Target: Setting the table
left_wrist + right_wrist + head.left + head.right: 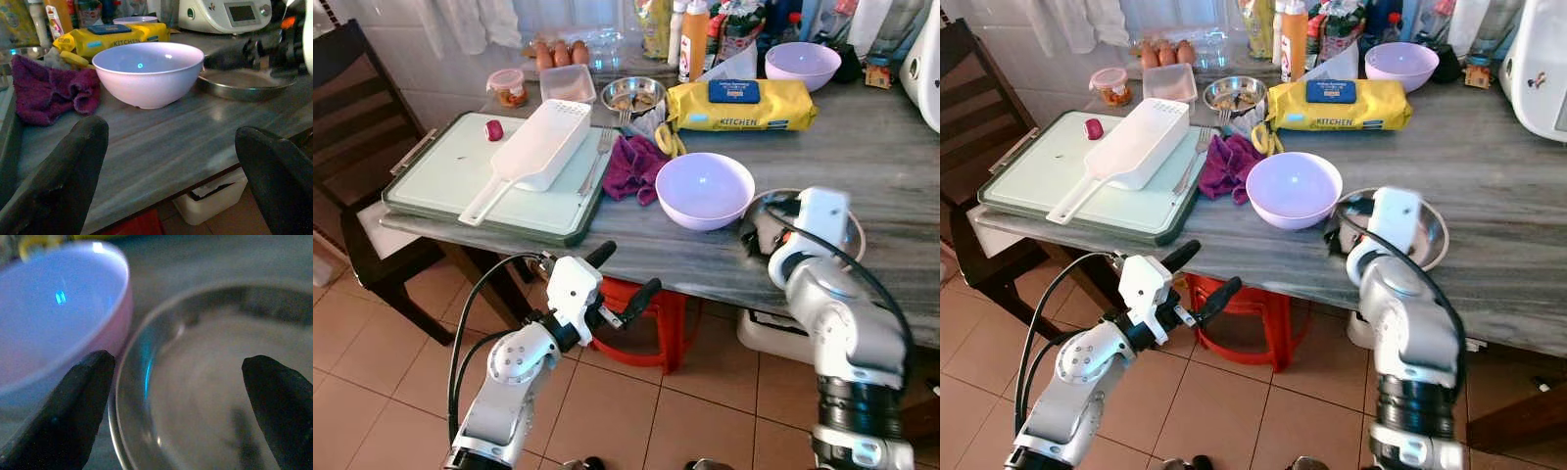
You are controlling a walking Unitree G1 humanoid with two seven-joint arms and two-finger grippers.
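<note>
At the far left of the grey tabletop [862, 147] a pale green tray [431, 186] lay just short of the near edge, carrying a white scoop [533, 152] and a fork [597, 157]. The left gripper [622, 279] hung in front of and slightly above the tabletop's near edge, over the tiled floor [391, 372] and a red stool [651, 313], its fingers [63, 181] spread wide and pointed toward the pink bowl [703, 189] without touching it. A purple cloth [631, 166] lay just left of that bowl, and a yellow packet [739, 106] lay behind it. The metal dish [1430, 230] sat just right of the bowl near the tabletop edge, their rims almost touching. The right gripper [181, 396] hovered over the dish, fingers [68, 406] wide apart, one above the dish's rim beside the bowl, the other above the dish's inside. Bare tabletop stretched right of the dish.
</note>
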